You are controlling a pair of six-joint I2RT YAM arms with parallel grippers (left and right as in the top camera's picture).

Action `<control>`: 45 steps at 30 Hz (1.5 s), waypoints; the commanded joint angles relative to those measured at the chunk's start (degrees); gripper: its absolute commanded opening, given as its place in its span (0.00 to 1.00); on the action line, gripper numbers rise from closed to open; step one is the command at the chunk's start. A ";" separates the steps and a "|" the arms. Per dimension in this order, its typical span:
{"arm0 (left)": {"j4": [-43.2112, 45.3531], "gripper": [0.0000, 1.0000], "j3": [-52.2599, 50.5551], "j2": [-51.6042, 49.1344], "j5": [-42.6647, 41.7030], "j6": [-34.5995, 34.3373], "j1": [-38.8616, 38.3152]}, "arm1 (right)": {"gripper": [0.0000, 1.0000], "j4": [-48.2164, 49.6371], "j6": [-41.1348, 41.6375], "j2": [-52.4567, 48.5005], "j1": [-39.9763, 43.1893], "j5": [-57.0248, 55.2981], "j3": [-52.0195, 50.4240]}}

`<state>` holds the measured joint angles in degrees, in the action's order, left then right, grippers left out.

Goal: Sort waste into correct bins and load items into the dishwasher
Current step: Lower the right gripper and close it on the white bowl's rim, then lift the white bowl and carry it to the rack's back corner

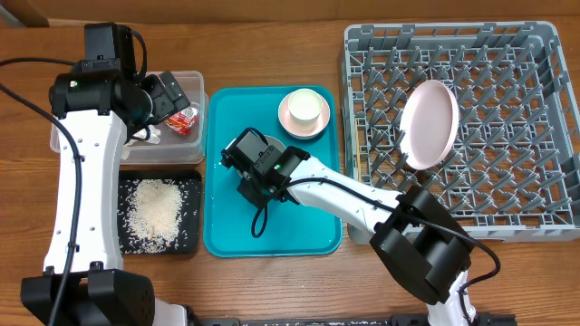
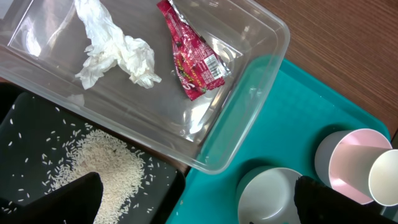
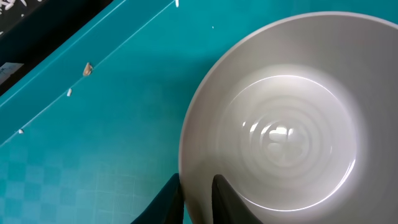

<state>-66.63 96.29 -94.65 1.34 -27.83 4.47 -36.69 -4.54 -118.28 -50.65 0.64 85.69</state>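
Low in the right wrist view, the right pincer (image 3: 196, 185) straddles the bowl's rim, not yet closed on it, on the teal tray (image 3: 93, 155): loading is in hand. Next, grip it and lift it clear toward the rack (image 1: 507, 136), upper right overhead. The left pincer (image 2: 199, 180) is released.

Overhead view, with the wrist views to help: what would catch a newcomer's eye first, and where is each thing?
The pale pink plate stands on edge among the pegs of the grey dish rack at the right. On the teal tray in the middle, the right gripper straddles the rim of the grey-white bowl. At lower left, a pile of white rice lies in the black tray.
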 commanded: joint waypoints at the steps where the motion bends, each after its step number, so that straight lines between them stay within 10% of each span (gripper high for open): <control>1: 0.00 1.00 0.46 0.26 0.57 1.25 -0.37 | 0.17 0.15 0.02 -0.63 0.15 -0.61 -0.20; 31: -0.02 1.00 0.46 0.26 0.57 1.25 -0.39 | 0.04 -6.60 0.26 11.54 1.70 10.45 8.24; 45: 0.00 1.00 0.46 0.26 0.57 1.25 -0.37 | 0.04 -9.73 0.22 13.44 28.06 45.11 22.05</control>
<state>-66.63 96.29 -94.65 1.37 -27.83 4.47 -48.16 -4.45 -106.08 -28.82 31.44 106.45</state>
